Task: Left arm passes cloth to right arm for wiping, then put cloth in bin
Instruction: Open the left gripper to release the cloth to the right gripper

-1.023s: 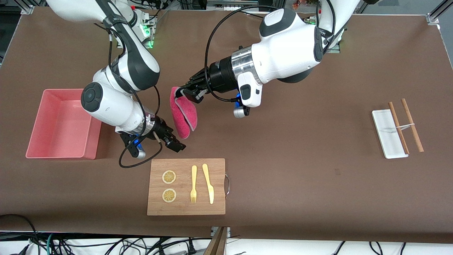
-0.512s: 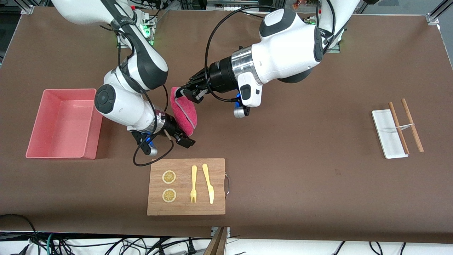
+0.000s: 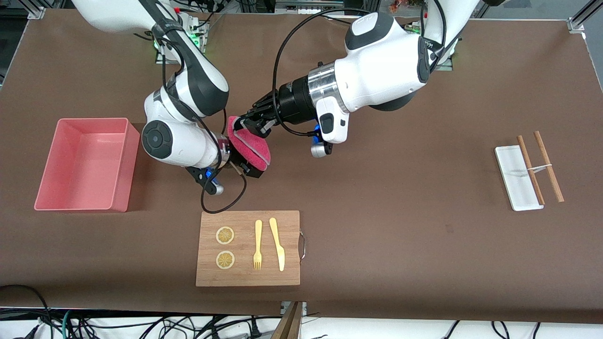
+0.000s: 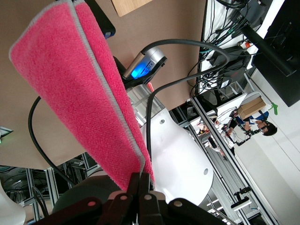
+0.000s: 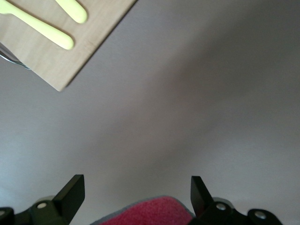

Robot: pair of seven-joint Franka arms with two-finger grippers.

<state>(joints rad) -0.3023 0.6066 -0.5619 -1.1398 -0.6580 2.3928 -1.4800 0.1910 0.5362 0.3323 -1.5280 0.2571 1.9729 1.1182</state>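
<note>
Two end effectors meet over the brown worktop [image 3: 377,197]: the left end effector [image 3: 248,123] pinches the folded towelling cloth [image 3: 249,148]; rectangular pink bin [image 3: 125,165] alongside. Left wrist: cloth's fluffy pile, grey-edged. Right wrist: right end effector [image 5: 136,194] spread wide around the cloth's edge.

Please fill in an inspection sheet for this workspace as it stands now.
Surface: brown table, covered wall to wall.
Job's things: pink cloth hangs folded in the air; pink bin sits empty at the right arm's end.
Clutter: cutting board with two lemon slices, fork and knife; white tray with chopsticks across it at the left arm's end.
Grippers: left tool shut on the cloth's top edge; right tool open, its fingers on either side of the cloth's lower end.
Cables: black loops hang from both wrists; a tangle lies below the table's near edge.
Surroundings: metal frame and equipment around the table.
</note>
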